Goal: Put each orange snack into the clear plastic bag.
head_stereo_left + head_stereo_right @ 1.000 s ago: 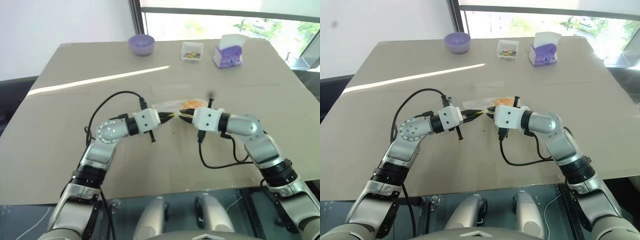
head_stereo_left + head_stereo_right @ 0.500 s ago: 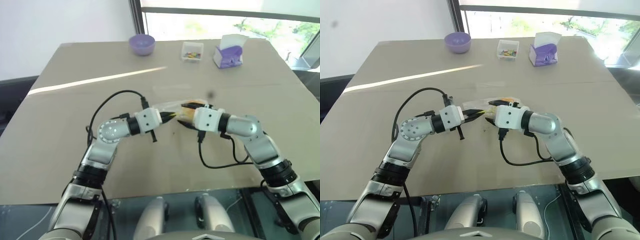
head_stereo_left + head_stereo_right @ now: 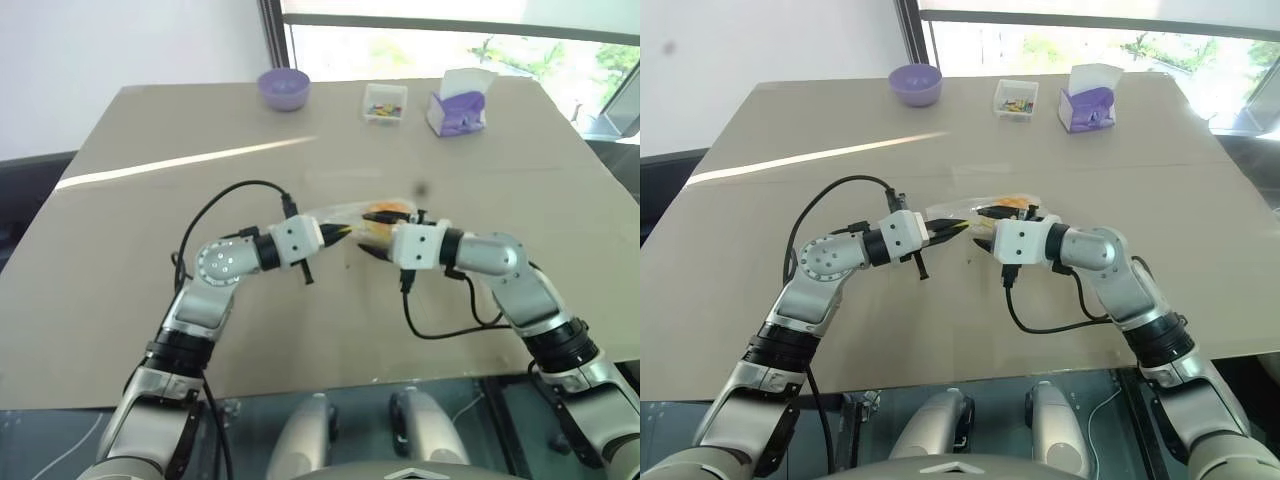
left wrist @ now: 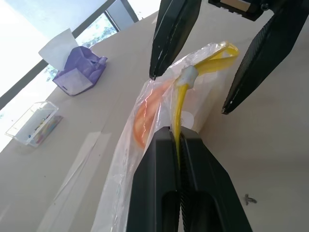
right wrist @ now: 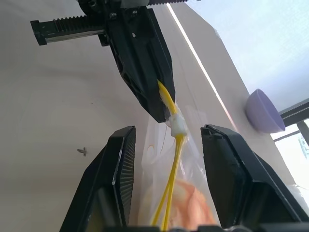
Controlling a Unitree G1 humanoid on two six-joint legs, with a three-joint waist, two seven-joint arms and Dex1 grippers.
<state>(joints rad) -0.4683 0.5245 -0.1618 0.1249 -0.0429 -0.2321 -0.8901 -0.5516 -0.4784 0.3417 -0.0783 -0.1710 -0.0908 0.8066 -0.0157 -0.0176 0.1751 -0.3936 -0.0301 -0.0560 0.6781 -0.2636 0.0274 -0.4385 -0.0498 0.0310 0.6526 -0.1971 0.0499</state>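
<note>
The flat, transparent rectangular plastic bag point(image 4: 145, 140) with its yellow seal strip point(image 4: 179, 116) is hanging just above the middle of the beige table point(image 3: 150, 290), and the round orange-yellow bun point(image 5: 186, 208) is already sitting inside it, showing through the film. The left gripper point(image 4: 179, 145) is pinching the yellow strip with its two black fingers pressed together, so the bag's mouth edge is hanging from that pinch. The right gripper point(image 5: 166, 145) is standing about half open with nothing between its fingers; its two fingers are straddling the same strip and its small white slider point(image 5: 177, 126), one finger on each side and neither one touching the strip.

What the next move seems to hang on is this line-up. Seen from overhead, the two grippers are pointing at each other almost tip to tip, the left one reaching in from 9 o'clock and the right one from 3 o'clock, and the seal strip is running as a thin line between them, roughly along the 9-to-3 axis. The bulk of the bag, bun included, is trailing away towards 12 o'clock, just beyond the right gripper.

The right gripper is the free one and is already bracketing the strip. I would judge that closing on the strip near the slider is what is coming, to seal the mouth.
</note>
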